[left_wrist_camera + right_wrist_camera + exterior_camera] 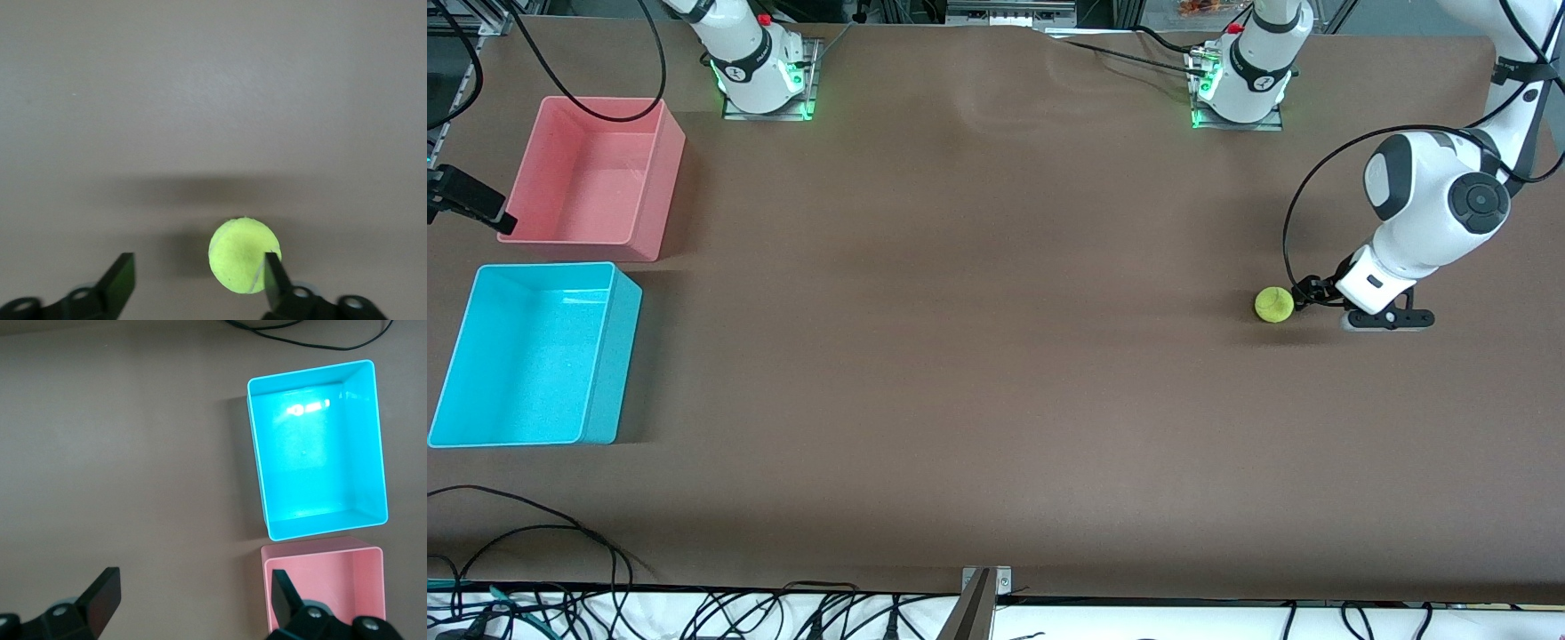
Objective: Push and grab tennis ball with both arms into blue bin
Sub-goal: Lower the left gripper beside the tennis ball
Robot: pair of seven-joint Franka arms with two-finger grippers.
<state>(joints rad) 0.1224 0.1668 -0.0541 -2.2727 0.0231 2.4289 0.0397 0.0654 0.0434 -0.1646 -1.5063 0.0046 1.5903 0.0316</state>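
The tennis ball rests on the brown tabletop at the left arm's end, well apart from the blue bin. The left claw hangs above the ball, fingers spread wide, not touching it. Bare tabletop lies between the ball and the bin. A pink bin stands just beside the blue one, farther from the front camera. The right claw hangs open above the tabletop near both bins.
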